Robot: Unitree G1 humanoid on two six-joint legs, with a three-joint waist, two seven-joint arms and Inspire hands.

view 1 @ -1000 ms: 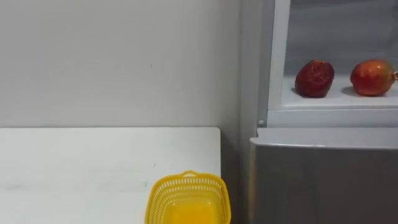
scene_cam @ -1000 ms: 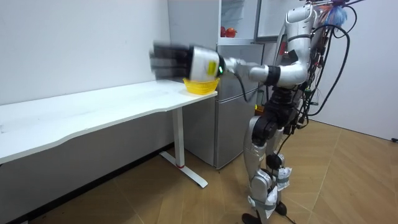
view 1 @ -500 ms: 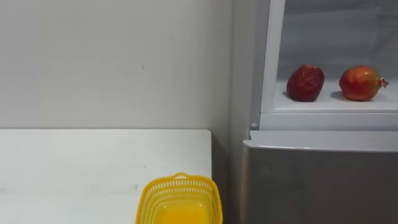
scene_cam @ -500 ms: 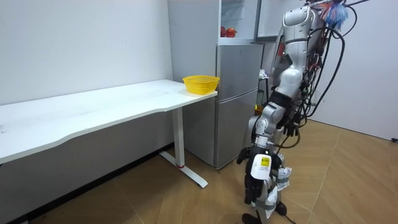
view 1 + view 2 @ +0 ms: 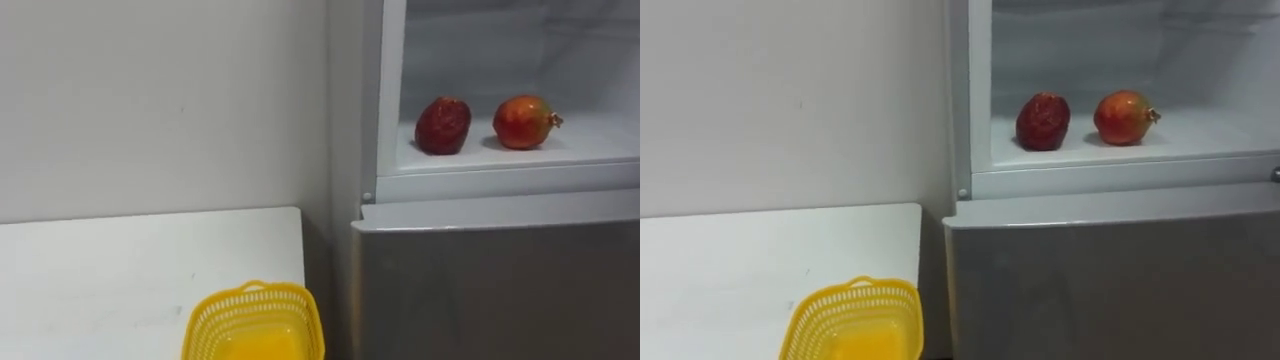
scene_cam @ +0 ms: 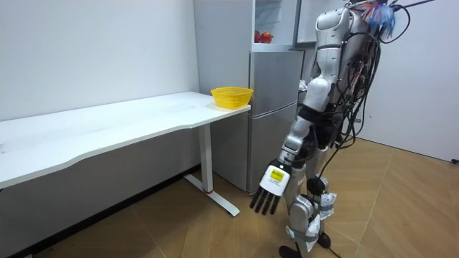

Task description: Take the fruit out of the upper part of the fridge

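The left hand (image 6: 272, 180) hung low beside the robot's legs, its fingers (image 6: 262, 206) straight, slightly spread and pointing at the floor, holding nothing. Well apart from it, high on the white shelf (image 5: 590, 150) of the open upper compartment of the fridge (image 5: 480, 280), lay a dark red fruit (image 5: 443, 126) and, just to its right, a red-orange pomegranate (image 5: 522, 121) with a small crown. A yellow basket (image 5: 255, 320), cut off by the lower edge, stood on the white table (image 5: 120, 270) near the fridge.
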